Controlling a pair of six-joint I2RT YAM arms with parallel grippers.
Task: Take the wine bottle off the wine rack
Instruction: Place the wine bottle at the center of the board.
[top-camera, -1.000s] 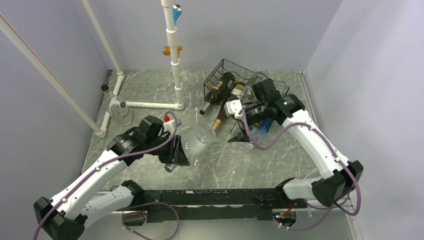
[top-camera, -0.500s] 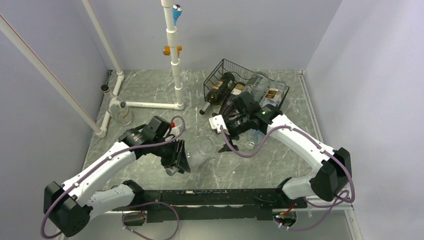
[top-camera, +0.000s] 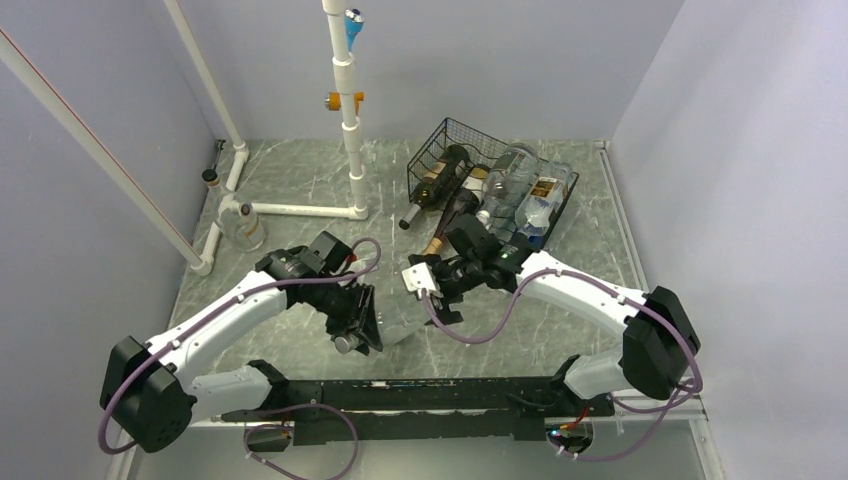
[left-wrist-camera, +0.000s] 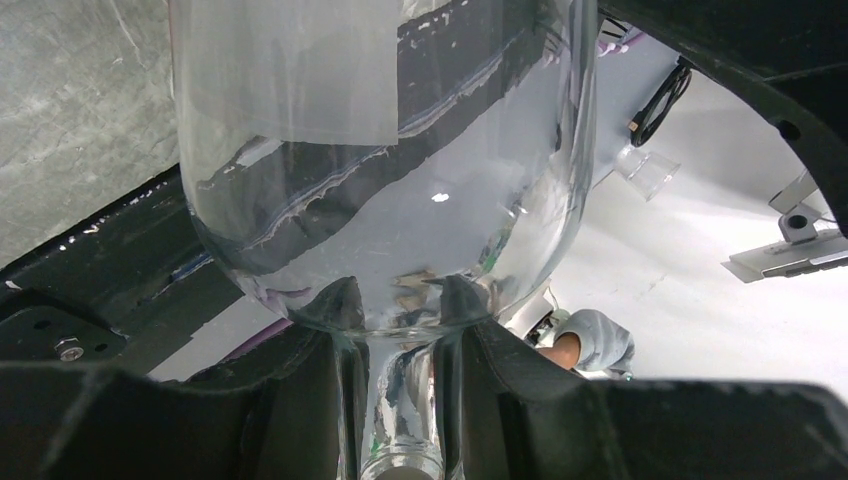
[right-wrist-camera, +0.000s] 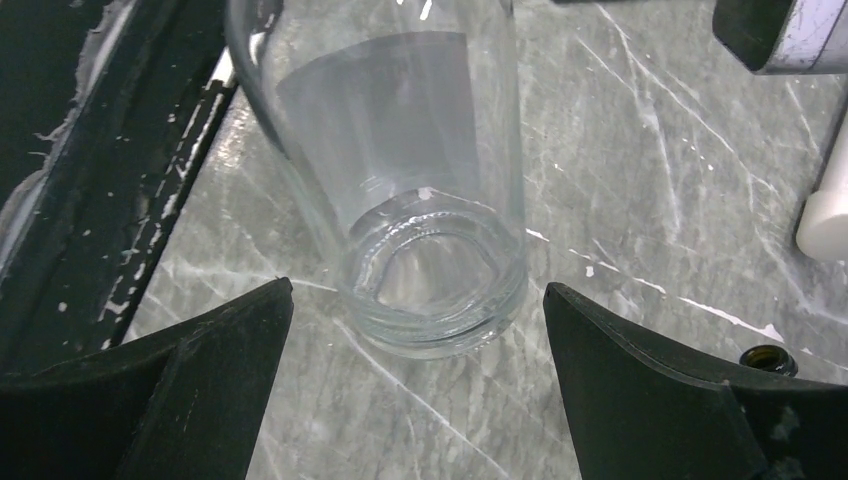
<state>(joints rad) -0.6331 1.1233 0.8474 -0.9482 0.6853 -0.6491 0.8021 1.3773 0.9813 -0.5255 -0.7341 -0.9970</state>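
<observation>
While gripped at the neck by left gripper (left-wrist-camera: 397, 345), clear wine bottle (left-wrist-camera: 380, 150) sits by near edge of table (right-wrist-camera: 640, 150). Right gripper (right-wrist-camera: 418, 295) wide, bottle base between fingers, untouched. Further back: black wine rack (top-camera: 452, 135), other bottles (top-camera: 440, 178) inside.

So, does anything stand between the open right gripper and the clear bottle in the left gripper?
Nothing visible. The right wrist view shows the base of the bottle straight ahead of the open right gripper, with only table beneath. The left gripper holds its neck.

walls (top-camera: 520, 70): plain lavender-grey | table (top-camera: 290, 175): grey marble, white veins | light: even
</observation>
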